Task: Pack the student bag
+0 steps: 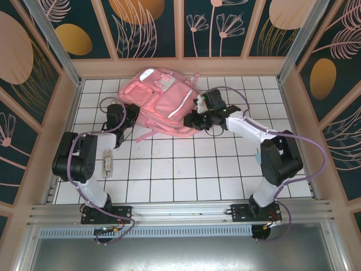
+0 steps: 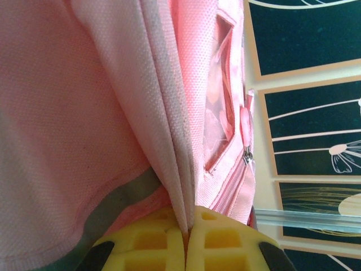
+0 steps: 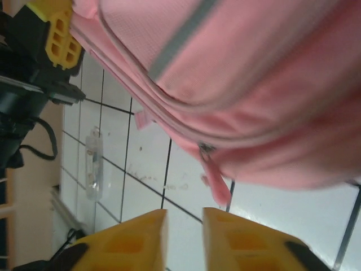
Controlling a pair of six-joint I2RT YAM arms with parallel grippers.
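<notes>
Left gripper (image 2: 187,228) tight on student bag (image 2: 67,113) fold; overhead, seemingly beside.

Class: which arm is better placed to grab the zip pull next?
Probably right: the right tool, open, faces the zip pull; the left tool is shut on the student bag.

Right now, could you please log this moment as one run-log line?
left gripper: shut on student bag fold | right gripper: open, near zip pull | student bag: lying on table

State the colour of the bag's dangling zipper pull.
Zipper pull: pink, best in right wrist view.
</notes>
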